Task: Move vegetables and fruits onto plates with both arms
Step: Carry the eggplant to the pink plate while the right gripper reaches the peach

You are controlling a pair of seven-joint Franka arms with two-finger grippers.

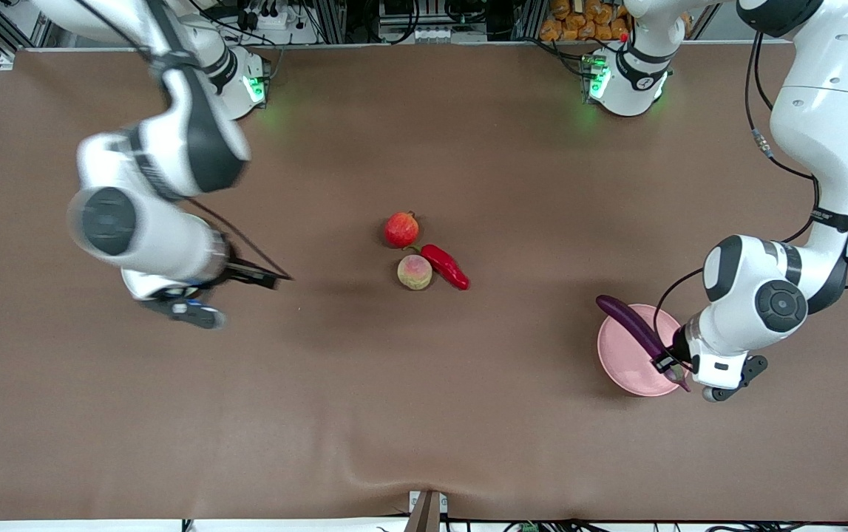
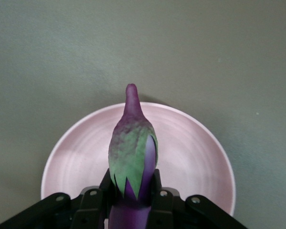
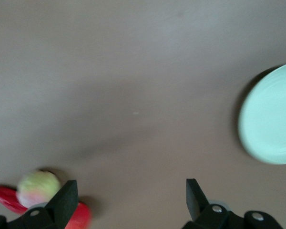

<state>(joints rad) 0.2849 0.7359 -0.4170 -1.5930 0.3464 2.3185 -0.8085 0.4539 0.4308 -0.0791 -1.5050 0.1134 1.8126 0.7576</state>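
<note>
We are holding the eggplant (image 1: 634, 329) above the pink plate (image 1: 619, 362), with the left pincer (image 1: 671, 367) pinching it close to its stem end. Its long axis is slanting across the plate, the free tip reaching out past the rim toward the middle of the desk (image 1: 424, 414); in the left wrist view the eggplant (image 2: 132, 157) is pointing straight away from the pincer (image 2: 131, 202), centred over the plate (image 2: 190, 148). We cannot tell whether it is already touching the plate. We judge the coming move to be a lowering and a release, and it is turning on that axis: most of the length needs to be lying inside the rim.

The pomegranate (image 1: 401, 229), peach (image 1: 415, 272) and chili pepper (image 1: 446, 267) are sitting clustered mid-desk. The right pincer (image 1: 183, 309) is hanging spread and empty over the desk toward the right arm's end; its wrist view is showing the peach (image 3: 37, 188) and pepper (image 3: 2, 199) beside one finger, and the green plate (image 3: 271, 119) well apart.
</note>
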